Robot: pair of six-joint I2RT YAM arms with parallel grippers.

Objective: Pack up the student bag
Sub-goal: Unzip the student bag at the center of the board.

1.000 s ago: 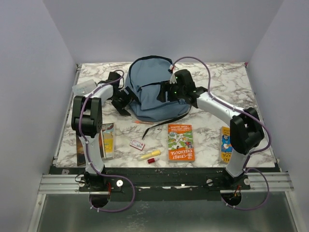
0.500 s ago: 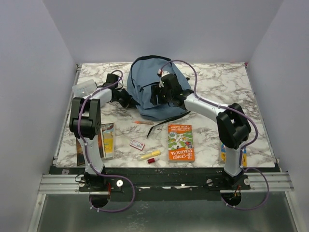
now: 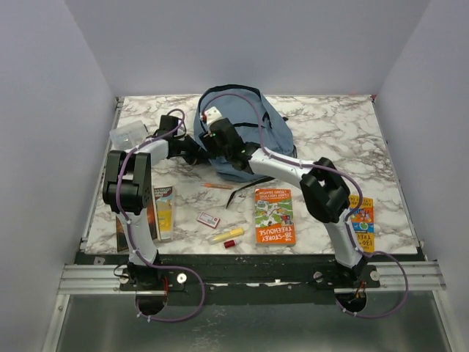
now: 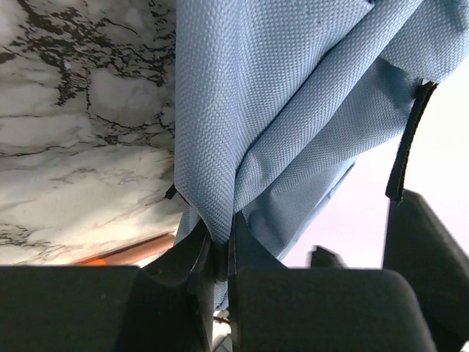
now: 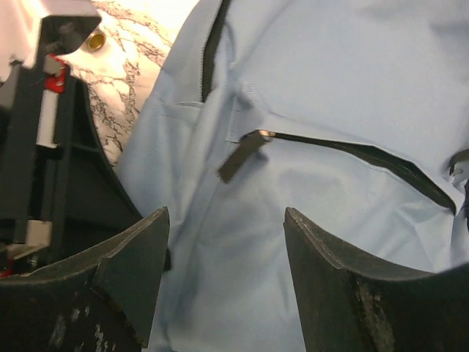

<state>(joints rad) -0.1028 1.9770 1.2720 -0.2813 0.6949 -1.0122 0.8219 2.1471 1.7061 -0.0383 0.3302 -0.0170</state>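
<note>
The student bag (image 3: 267,125), dusty blue with black zippers, lies at the back middle of the marble table. My left gripper (image 3: 193,149) is at the bag's left edge. In the left wrist view it (image 4: 222,236) is shut on a pinched fold of the bag's fabric (image 4: 278,95). My right gripper (image 3: 218,147) reaches across the bag to its front left. In the right wrist view it (image 5: 223,220) stands open just above the blue cloth (image 5: 330,73), nothing between its fingers. A black zipper pull (image 5: 244,154) lies right ahead of it.
A green-and-orange book (image 3: 274,215) lies in front of the bag, with another book (image 3: 361,224) at the right and one (image 3: 163,213) at the left. A yellow highlighter (image 3: 225,235), a small eraser (image 3: 209,219), an orange pen (image 3: 218,186) and a clear case (image 3: 129,133) lie about.
My left gripper has closed on the bag's left-side fabric. My right arm has swung left across the bag, from its right side to its front left.
</note>
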